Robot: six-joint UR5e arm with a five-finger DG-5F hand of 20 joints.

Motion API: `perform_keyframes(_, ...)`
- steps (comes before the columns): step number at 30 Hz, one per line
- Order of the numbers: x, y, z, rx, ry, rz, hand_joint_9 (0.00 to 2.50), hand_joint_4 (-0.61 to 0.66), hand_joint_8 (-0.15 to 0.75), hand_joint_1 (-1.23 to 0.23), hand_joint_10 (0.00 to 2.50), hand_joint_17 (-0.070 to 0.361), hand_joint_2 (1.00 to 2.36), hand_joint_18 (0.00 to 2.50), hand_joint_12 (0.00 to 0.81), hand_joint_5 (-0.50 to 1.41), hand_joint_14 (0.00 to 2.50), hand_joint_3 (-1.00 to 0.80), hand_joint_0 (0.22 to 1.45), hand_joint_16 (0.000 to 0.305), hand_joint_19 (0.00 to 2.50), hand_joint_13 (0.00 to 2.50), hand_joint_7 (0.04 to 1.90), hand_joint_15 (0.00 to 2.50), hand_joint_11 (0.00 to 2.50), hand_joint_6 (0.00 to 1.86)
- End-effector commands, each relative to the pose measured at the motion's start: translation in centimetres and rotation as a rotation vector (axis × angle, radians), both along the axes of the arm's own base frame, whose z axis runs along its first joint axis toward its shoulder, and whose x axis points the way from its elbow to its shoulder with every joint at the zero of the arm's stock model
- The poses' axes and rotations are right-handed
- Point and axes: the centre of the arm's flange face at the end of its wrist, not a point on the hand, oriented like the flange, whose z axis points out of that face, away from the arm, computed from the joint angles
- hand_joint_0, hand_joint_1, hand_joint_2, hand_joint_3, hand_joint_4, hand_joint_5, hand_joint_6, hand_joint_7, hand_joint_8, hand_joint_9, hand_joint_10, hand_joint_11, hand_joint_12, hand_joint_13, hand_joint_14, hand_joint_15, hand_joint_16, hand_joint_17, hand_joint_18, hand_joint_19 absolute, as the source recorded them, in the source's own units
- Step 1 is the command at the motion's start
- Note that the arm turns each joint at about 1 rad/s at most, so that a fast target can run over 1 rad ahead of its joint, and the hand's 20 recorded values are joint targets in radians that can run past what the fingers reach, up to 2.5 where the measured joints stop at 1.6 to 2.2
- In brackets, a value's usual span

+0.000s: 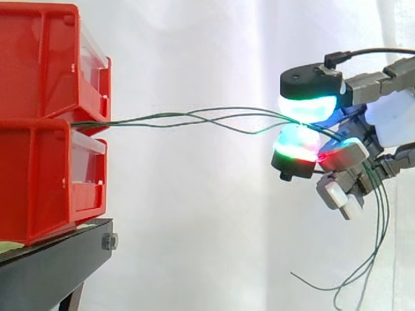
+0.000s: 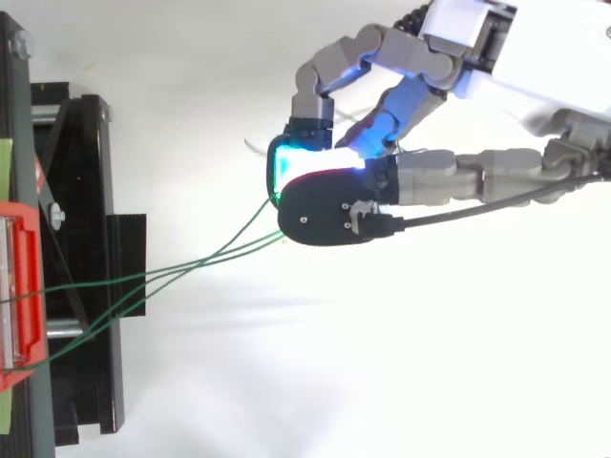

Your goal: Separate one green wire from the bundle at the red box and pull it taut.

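Several thin green wires (image 1: 194, 118) run from between the stacked red boxes (image 1: 45, 123) rightward to my hand (image 1: 337, 139). They cross one another midway and sag slightly. My hand's glowing fingertips (image 1: 310, 107) are curled and pinch the wires between upper and lower pads. Past the hand the loose wire ends (image 1: 369, 259) hang down. In the top view the wires (image 2: 191, 270) fan from the red box (image 2: 19, 296) to the hand (image 2: 430, 181), where they vanish under a black-backed fingertip (image 2: 329, 212).
The red boxes stand on a black stand (image 1: 52, 265), seen from above as a black frame (image 2: 81, 286). A white curtain is behind. Open space lies between the boxes and the hand.
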Motion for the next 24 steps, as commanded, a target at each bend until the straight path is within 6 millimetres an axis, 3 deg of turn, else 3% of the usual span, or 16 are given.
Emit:
perform_keyframes(1,-0.06,0.00,-0.44,0.001,-0.003,0.000,1.15,0.13,0.274,-0.79,0.02,0.125,1.02,0.72,0.389,-0.18,0.03,-0.16,0.62,0.056,0.79,0.89,1.03,0.81,1.33,0.91)
perform_keyframes(3,0.01,0.00,-0.40,0.001,-0.009,-0.001,1.13,0.15,0.272,-0.86,0.02,0.126,1.01,0.70,0.389,-0.19,0.03,-0.38,0.58,0.056,0.78,0.88,1.04,0.81,1.33,0.91)
perform_keyframes(5,0.08,0.01,-0.36,0.002,-0.015,-0.001,1.13,0.15,0.277,-0.84,0.02,0.127,1.01,0.70,0.388,-0.19,0.03,-0.44,0.56,0.056,0.77,0.87,1.00,0.81,1.32,0.91)
perform_keyframes(10,0.05,0.01,-0.43,0.001,-0.013,-0.001,1.19,0.14,0.276,-0.61,0.02,0.123,1.01,0.71,0.387,-0.17,0.03,-0.41,0.57,0.055,0.79,0.90,1.05,0.80,1.31,0.90)
perform_keyframes(19,0.07,0.39,-0.43,-0.002,-0.012,0.001,1.24,0.14,0.270,-0.40,0.02,0.122,1.01,0.74,0.399,-0.16,0.03,-0.43,0.58,0.054,0.81,0.94,1.08,0.80,1.33,0.89)
perform_keyframes(24,0.00,0.53,-0.98,-0.005,-0.016,-0.001,1.24,0.13,0.280,-0.65,0.02,0.124,1.02,0.77,0.398,-0.17,0.03,-0.21,0.61,0.055,0.80,0.96,1.10,0.81,1.36,0.90)
